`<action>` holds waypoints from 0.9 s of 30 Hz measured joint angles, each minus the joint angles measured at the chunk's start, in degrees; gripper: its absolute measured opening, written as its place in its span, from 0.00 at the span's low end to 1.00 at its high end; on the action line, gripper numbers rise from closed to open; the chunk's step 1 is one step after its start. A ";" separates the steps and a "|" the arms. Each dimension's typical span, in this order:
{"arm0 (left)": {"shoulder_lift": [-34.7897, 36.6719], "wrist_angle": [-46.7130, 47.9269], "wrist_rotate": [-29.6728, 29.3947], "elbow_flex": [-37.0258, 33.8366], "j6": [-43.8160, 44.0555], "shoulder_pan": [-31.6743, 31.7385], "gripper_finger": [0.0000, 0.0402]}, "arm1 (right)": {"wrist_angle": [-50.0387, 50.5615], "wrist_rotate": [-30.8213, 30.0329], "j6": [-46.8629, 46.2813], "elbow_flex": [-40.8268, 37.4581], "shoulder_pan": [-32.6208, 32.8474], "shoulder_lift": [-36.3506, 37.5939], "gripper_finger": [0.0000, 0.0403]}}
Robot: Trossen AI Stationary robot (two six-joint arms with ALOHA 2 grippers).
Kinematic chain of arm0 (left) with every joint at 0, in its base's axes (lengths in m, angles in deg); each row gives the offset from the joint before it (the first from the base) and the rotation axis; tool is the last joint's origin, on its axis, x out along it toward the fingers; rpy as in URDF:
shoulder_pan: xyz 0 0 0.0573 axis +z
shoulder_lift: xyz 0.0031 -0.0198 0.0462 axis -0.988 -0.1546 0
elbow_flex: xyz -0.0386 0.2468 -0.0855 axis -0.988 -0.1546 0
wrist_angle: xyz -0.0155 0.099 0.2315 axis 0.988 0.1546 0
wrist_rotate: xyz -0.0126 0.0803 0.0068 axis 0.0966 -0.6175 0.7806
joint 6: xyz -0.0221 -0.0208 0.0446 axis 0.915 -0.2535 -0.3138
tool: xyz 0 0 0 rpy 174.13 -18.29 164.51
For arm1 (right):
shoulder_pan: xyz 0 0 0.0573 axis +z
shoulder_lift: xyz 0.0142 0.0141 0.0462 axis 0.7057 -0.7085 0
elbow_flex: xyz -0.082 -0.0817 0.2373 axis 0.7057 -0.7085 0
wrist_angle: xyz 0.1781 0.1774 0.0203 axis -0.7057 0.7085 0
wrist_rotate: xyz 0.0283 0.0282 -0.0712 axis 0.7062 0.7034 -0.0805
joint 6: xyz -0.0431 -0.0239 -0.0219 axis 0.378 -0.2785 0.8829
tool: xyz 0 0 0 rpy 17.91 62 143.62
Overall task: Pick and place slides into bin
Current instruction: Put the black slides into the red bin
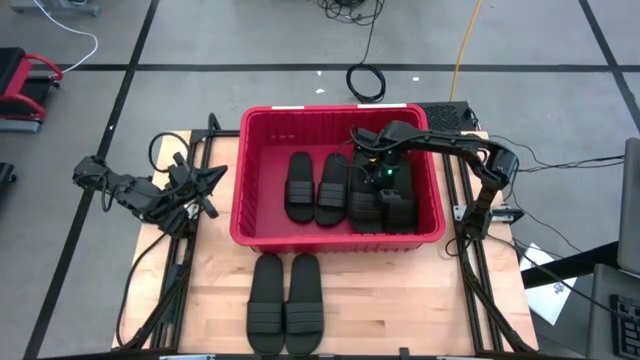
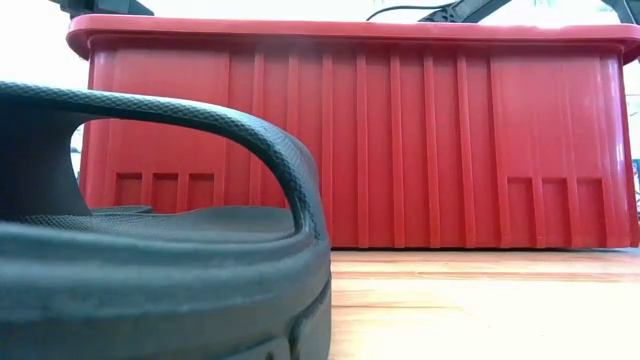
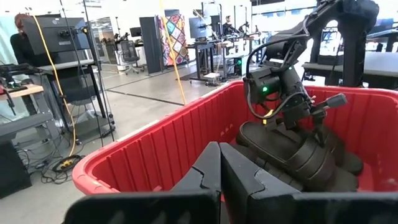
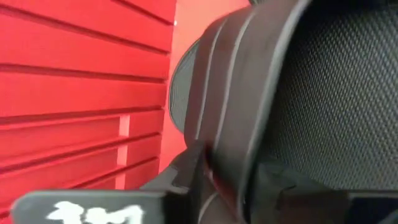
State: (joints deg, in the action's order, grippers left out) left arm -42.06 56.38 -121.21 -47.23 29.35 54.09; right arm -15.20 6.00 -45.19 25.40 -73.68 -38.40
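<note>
The red bin (image 1: 240, 170) stands mid-table. Two black slides (image 1: 300, 187) (image 1: 332, 187) lie side by side on its floor. Several more are stacked against its right wall (image 1: 385, 205). Another two slides (image 1: 268, 305) (image 1: 303, 305) lie on the table in front of the bin; one of them (image 2: 150, 250) fills the low view. My right gripper (image 1: 378, 165) (image 3: 317, 118) slants down into the bin's far right part, open, over the top slide of the stack (image 3: 292, 146). My left gripper (image 1: 210, 185) (image 3: 219, 168) waits shut, left of the bin. My right gripper (image 4: 230, 180) has the side of the top slide's strap between its two fingers, coming from above at a slant. A thin gap shows beside one finger (image 4: 186, 174). Whether the other finger touches the slide I cannot tell. The slide lies on the stack.
The bin's tall ribbed front wall (image 2: 400, 130) rises behind the two slides on the table. Bare wood (image 1: 400, 300) lies to the right of that pair. Cables and the arms' frames run along both table sides.
</note>
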 joint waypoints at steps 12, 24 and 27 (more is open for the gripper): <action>0.01 0.15 -0.01 0.00 -0.01 0.01 0.00 | -1.29 -2.15 -2.80 0.00 0.00 0.00 0.42; 0.01 0.15 -0.01 0.00 0.10 0.00 0.00 | -1.67 -2.09 -3.60 0.00 -1.01 2.17 0.45; 0.01 0.13 -0.01 0.00 -0.09 0.00 0.00 | -2.32 -2.11 -4.56 0.00 -1.94 2.66 0.45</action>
State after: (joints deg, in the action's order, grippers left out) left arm -42.05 56.51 -121.22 -47.23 29.26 54.09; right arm -17.52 3.89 -49.76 25.40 -75.63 -35.74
